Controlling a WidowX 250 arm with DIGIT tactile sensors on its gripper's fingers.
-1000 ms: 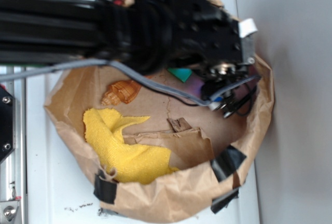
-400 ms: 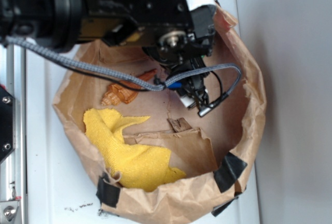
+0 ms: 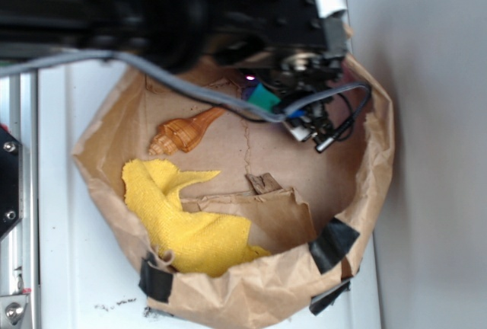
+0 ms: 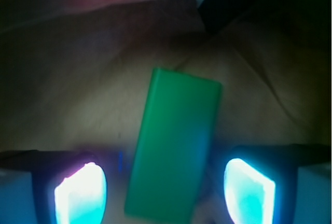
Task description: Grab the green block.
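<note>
We see the arm reaching across the paper bag (image 3: 380,154), gripper (image 4: 166,187) spread wide. The green block (image 4: 174,146) lies on the bag floor between its fingers (image 4: 80,193); contact seemingly none, view dim.

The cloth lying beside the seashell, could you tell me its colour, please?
Bright yellow; the cloth shows best in the exterior view.

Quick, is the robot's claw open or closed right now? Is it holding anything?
Gripper: open, its two fingers apart on either side of the green block, not squeezing it yet. It holds nothing.
</note>
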